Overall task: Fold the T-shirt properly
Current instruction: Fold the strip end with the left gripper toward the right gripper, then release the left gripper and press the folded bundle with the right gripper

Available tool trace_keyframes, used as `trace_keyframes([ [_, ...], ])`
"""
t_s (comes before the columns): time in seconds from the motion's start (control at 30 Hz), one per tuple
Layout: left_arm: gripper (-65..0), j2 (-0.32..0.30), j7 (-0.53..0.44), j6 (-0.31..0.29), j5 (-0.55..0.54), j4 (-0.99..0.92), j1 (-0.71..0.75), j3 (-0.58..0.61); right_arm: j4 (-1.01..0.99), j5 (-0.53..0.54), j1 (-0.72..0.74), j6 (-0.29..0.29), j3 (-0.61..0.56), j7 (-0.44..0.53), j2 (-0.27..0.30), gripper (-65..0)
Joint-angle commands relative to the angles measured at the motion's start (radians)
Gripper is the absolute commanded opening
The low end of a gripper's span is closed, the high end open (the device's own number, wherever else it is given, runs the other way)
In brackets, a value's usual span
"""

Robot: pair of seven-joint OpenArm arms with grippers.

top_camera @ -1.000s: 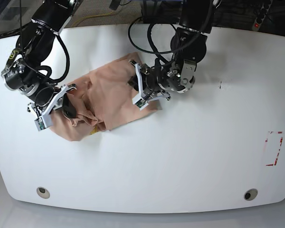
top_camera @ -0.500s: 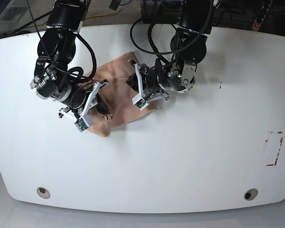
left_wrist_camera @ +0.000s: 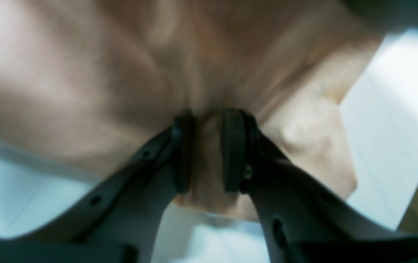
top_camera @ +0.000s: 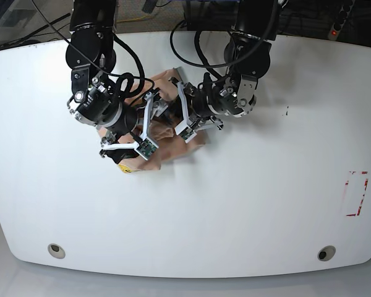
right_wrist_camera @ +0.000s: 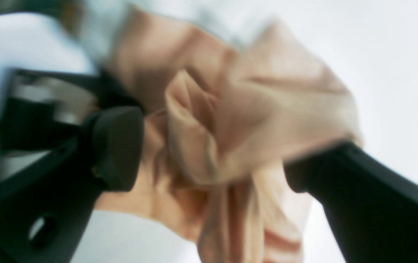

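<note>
The peach T-shirt point(top_camera: 168, 135) lies bunched at the table's back middle, folded over on itself, with a speck of yellow point(top_camera: 126, 168) at its lower left edge. My left gripper point(top_camera: 184, 115) sits at the shirt's right side. In the left wrist view it point(left_wrist_camera: 209, 149) is shut on a pinched fold of the T-shirt point(left_wrist_camera: 121, 73). My right gripper point(top_camera: 149, 127) hovers over the shirt's left part. Its jaws point(right_wrist_camera: 212, 160) stand wide open, and loose folds of the T-shirt point(right_wrist_camera: 267, 109) lie between the fingers point(right_wrist_camera: 117, 146) without being pinched.
The white table point(top_camera: 235, 204) has two round holes near its front edge point(top_camera: 56, 250) point(top_camera: 326, 253). A red-marked rectangle point(top_camera: 357, 193) lies at the far right. Both arms crowd together over the shirt, their cables point(top_camera: 198, 55) looping behind.
My right arm swung rightward, carrying the shirt's left part over the rest, and then its jaws opened and let the cloth go. The left gripper stayed shut in place.
</note>
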Motion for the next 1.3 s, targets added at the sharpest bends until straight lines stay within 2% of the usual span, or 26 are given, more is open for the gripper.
trace_keyframes([
  [0.0, -52.4, 0.003, -0.043, 0.006, 0.005, 0.056, 0.002, -0.002, 0.025, 0.003, 0.004, -0.002, -0.002, 0.04, 0.0, -9.7],
  [0.13, -52.4, -0.004, -0.085, 0.006, 0.005, 0.142, 0.023, -0.022, 0.026, 0.055, -0.02, -0.002, 0.021, 0.09, 0.003, -9.7],
  [0.3, -52.4, -0.017, -0.101, 0.003, 0.005, 0.24, 0.052, -0.068, 0.023, 0.241, -0.031, -0.002, 0.159, 0.093, 0.003, -9.7],
  [0.43, -52.6, -0.07, -0.101, 0.002, 0.005, 0.343, 0.074, -0.14, 0.023, 0.418, -0.051, -0.002, 0.289, 0.089, 0.005, -9.7],
  [0.5, -52.8, -0.093, -0.099, 0.0, 0.005, 0.372, 0.083, -0.167, 0.02, 0.464, -0.051, -0.002, 0.332, 0.064, 0.005, -9.7],
  [0.67, -52.8, -0.167, -0.101, 0.0, 0.005, 0.426, 0.12, -0.243, -0.026, 0.468, -0.051, -0.002, 0.377, 0.034, 0.005, -9.7],
  [0.8, -52.8, -0.221, -0.101, -0.001, 0.003, 0.437, 0.147, -0.301, -0.084, 0.419, -0.049, -0.002, 0.374, 0.034, 0.002, -9.7],
  [0.97, -52.8, -0.241, -0.101, -0.001, 0.003, 0.437, 0.167, -0.353, -0.182, 0.379, -0.034, -0.002, 0.372, 0.037, -0.003, -9.7],
  [1.1, -52.8, -0.241, -0.101, -0.003, 0.003, 0.435, 0.178, -0.374, -0.199, 0.381, -0.029, -0.002, 0.276, 0.038, -0.02, -9.7],
  [1.2, -52.8, -0.241, -0.101, -0.003, 0.003, 0.43, 0.178, -0.374, -0.204, 0.376, -0.023, -0.002, 0.185, 0.04, -0.055, -9.7],
  [1.27, -52.8, -0.241, -0.101, -0.003, 0.003, 0.43, 0.178, -0.374, -0.204, 0.375, -0.019, -0.002, 0.121, 0.054, -0.099, -9.7],
])
